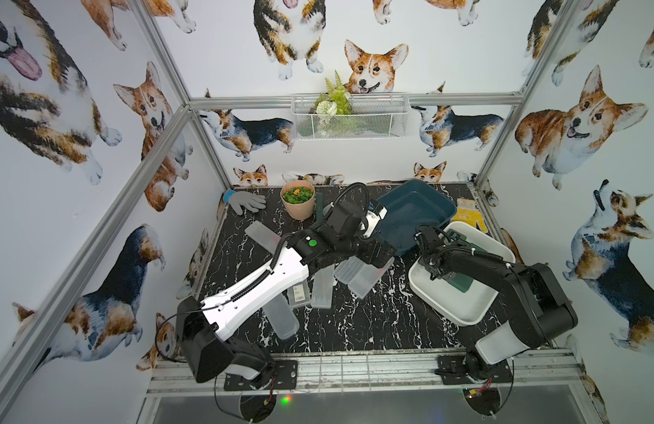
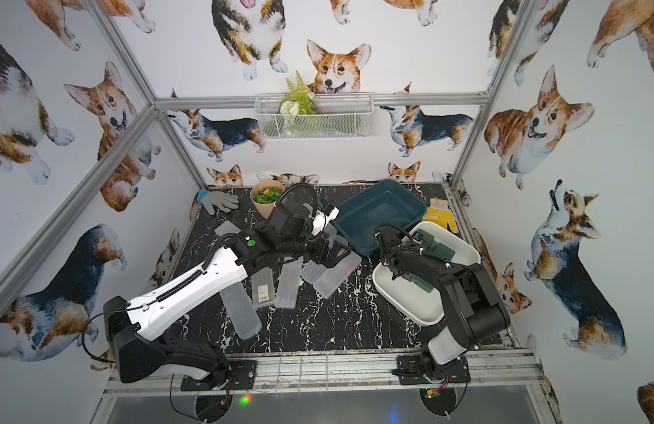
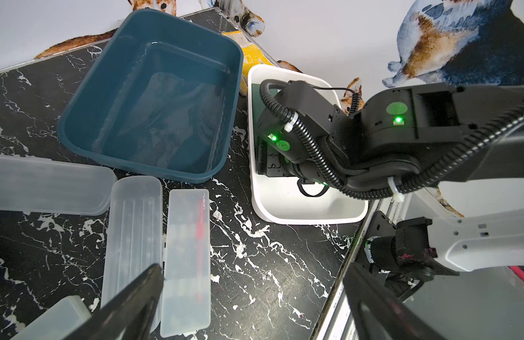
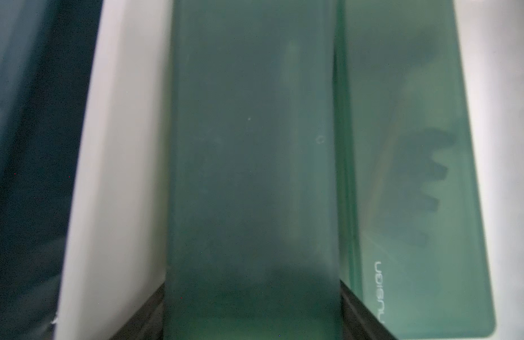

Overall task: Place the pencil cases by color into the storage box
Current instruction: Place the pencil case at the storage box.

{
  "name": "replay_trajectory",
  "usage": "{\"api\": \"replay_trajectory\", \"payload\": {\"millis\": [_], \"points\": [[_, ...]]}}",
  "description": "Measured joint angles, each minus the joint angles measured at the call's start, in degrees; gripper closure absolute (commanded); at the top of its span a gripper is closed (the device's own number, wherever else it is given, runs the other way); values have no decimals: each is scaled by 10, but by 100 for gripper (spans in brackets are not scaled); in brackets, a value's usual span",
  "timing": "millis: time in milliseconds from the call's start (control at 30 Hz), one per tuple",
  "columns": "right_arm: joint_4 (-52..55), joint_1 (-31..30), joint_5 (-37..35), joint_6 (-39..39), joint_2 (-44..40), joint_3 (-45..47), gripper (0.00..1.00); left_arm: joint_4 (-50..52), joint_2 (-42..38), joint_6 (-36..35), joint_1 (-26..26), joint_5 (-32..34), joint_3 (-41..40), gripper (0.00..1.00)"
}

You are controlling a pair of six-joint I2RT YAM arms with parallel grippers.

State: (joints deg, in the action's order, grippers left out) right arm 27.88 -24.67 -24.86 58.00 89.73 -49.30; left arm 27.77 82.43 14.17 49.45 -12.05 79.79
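Standing here, I'd worry first about the white bin. The empty teal bin sits just beside it, and an arm snagging on the way out could shove either one. The frosted pencil cases are long, flat and translucent, and they lie overlapping on the table near the white bin. The left gripper hangs over them with its jaws wide apart and empty, and might drag two at once. Inside the white bin, the right gripper straddles a dark green pencil case right beside a second green case. Whether it is pinching that case I cannot tell. A clinging release could lift the case back out.
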Motion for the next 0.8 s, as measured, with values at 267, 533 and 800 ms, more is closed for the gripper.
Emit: {"api": "replay_trajectory", "payload": {"millis": [267,533,800], "points": [[2,-4,37,-7,-11,-9,6,0,1,13,-17,-3,1,2],[52,-13,40,-7,-63,-55,5,5,2,45,-64,-12,10,2],[158,-62,-23,2,-99,-157,5,43,-17,95,-132,-7,3,2]]}}
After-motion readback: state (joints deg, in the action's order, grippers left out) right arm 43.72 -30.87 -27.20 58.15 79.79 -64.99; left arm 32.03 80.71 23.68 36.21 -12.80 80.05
